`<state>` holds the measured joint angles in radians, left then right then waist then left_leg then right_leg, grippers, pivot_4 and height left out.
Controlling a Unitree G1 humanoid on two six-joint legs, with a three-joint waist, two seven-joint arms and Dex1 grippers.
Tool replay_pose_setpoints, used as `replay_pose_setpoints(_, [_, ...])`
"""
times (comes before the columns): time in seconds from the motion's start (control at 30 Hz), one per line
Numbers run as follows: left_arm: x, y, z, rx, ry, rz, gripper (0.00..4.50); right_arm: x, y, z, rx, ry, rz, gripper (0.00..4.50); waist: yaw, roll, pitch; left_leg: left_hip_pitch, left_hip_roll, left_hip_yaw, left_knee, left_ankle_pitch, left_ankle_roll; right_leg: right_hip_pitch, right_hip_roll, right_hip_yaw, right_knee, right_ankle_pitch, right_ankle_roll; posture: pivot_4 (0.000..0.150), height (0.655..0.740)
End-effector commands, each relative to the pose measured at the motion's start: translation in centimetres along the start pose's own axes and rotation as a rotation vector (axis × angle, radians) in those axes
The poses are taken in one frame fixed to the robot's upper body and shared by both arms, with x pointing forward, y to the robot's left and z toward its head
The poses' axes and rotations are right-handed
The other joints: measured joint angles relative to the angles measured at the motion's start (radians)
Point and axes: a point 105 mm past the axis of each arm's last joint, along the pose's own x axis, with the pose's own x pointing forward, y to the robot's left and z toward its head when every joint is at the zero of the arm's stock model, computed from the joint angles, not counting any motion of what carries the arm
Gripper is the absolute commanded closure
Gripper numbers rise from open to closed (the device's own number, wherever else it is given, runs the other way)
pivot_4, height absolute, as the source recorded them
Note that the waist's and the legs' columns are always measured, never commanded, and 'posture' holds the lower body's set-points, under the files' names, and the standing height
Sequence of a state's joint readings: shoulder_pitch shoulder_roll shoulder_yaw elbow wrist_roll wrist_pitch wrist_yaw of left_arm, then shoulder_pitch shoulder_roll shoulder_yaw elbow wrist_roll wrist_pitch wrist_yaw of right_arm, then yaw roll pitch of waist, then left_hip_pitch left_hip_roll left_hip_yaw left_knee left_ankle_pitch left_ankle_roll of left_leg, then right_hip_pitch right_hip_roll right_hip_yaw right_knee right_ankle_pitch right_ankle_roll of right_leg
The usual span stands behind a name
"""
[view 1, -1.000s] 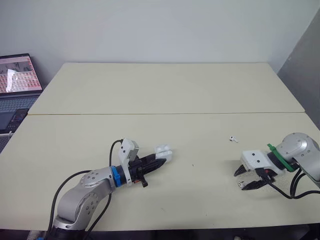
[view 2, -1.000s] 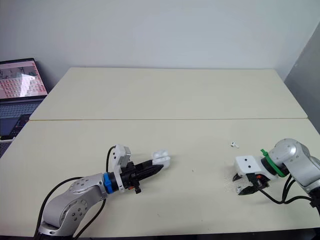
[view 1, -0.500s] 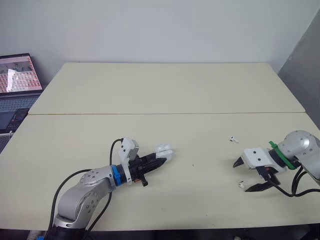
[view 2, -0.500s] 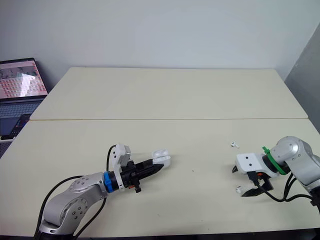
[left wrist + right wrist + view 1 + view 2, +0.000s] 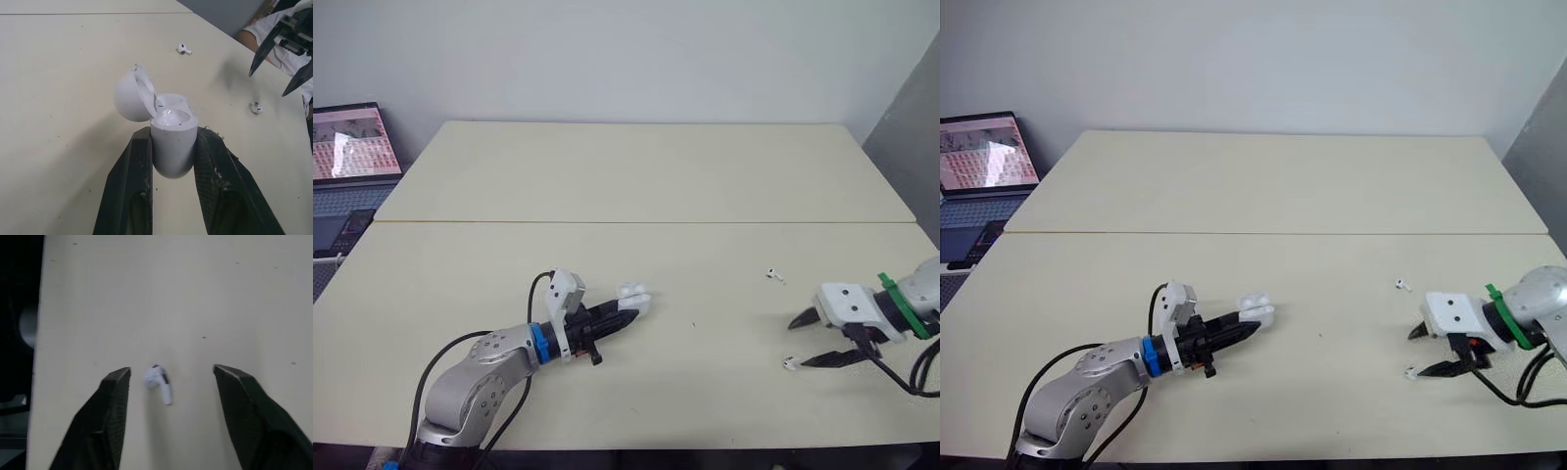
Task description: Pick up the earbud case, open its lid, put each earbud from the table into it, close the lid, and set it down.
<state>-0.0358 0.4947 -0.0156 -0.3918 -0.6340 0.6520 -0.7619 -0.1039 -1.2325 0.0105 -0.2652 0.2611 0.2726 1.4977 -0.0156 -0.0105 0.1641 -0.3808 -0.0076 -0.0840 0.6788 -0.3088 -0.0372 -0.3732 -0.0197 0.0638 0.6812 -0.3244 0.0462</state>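
Fingers [image 5: 128,186] of the left gripper [image 5: 615,318] are being pressed against both sides of the case [image 5: 172,147], which is being gripped low over the table [image 5: 636,176] in the lower left-centre of the left eye view; whether it is touching the top cannot be told. Its lid [image 5: 129,93] is standing open, tipped to one side. The right gripper [image 5: 800,343] is being held spread wide and empty at the lower right of the frame, tips pointing toward the frame's left. One earbud [image 5: 790,364] is lying on the table just beside the lower tip, between the two fingers and touching neither. A second earbud [image 5: 771,275] is lying further up the frame, near that gripper and well apart from the case. A laptop [image 5: 347,147] is standing open at the upper left edge
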Motion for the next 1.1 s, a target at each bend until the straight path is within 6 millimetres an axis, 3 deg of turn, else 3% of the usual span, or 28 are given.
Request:
replay_pose_setpoints(0.03, [0.3,-0.6,0.8,0.023,-0.019,-0.044,3.71,0.1,0.8,0.0,-0.004,0.012,-0.013,3.07,0.002,0.0,0.0,0.0,0.0,0.0,0.0,0.0,0.0,0.0,0.0,0.0,0.0,0.0,0.0,0.15,0.74])
replay_pose_setpoints(0.17, [0.4,-0.5,0.9,0.028,-0.015,-0.053,3.71,1.0,1.1,-1.0,0.0,0.043,-0.03,4.49,0.002,0.0,0.0,0.001,0.0,0.001,0.0,0.0,0.0,0.0,0.0,0.001,0.0,0.0,0.0,0.15,0.74])
replay_pose_setpoints(0.3, [0.3,-0.4,1.0,0.032,-0.013,-0.051,3.71,1.6,0.1,-2.1,-0.043,0.092,-0.097,4.49,0.002,0.0,0.0,0.001,0.0,0.001,0.0,0.0,0.0,0.0,0.0,0.0,0.0,0.0,0.0,0.15,0.74])
replay_pose_setpoints(0.5, [0.2,-0.4,1.0,0.029,-0.013,-0.046,3.71,1.8,0.2,-2.3,-0.048,0.091,-0.079,4.49,0.003,0.0,0.0,0.001,0.0,0.001,0.0,0.0,0.0,0.0,0.0,0.001,0.0,0.0,0.0,0.15,0.74])
replay_pose_setpoints(0.9, [0.3,-0.5,0.9,0.026,-0.015,-0.045,3.71,1.4,-1.6,-0.9,-0.065,0.028,-0.155,4.49,0.005,0.0,0.0,0.0,0.0,0.001,0.0,0.0,0.0,0.0,0.0,0.0,0.0,0.0,0.0,0.15,0.74])
replay_pose_setpoints(1.1, [0.3,-0.5,0.9,0.026,-0.016,-0.043,3.71,1.1,-1.4,-0.8,-0.046,0.024,-0.134,4.49,0.007,0.0,0.0,0.0,0.0,0.001,0.0,0.0,0.0,0.0,0.0,0.001,0.0,0.0,0.0,0.15,0.74])
